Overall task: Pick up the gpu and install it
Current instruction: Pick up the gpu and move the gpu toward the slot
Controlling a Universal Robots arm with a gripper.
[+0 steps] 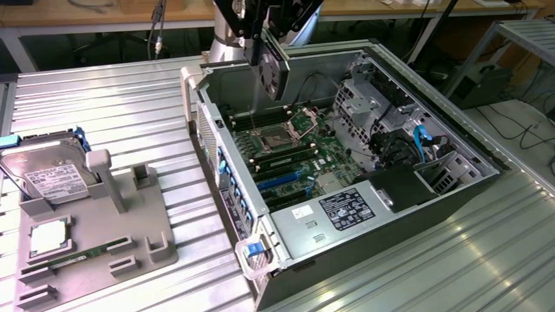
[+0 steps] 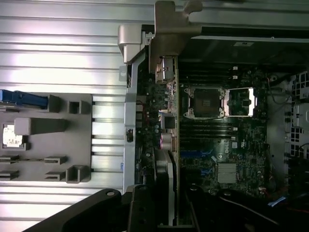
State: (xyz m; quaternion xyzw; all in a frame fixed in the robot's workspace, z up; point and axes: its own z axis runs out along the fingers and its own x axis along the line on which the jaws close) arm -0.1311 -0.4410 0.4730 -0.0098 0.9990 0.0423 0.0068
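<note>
Fingers (image 2: 145, 203): clenched on the gpu (image 1: 274, 71), pinching its flat faces near one end.
Gpu position: hanging on edge in the air above the open computer case (image 1: 390, 253), over the motherboard (image 1: 290, 153) and apart from it.
Bracket (image 2: 166, 34): the silver end, farthest from the grip, close to the case's rear wall.
Handling, judged: light, thin and stiff. Fragile at the fan, the bare components and the contact edge.
Where to hold, judged: across the faces at the board's edge, clear of the fan and contacts. A smooth card may pivot in a narrow pinch.
Outward: the grey holder (image 1: 95, 260) with the hard drive (image 1: 48, 175) sits well apart on the desk (image 1: 113, 110).
</note>
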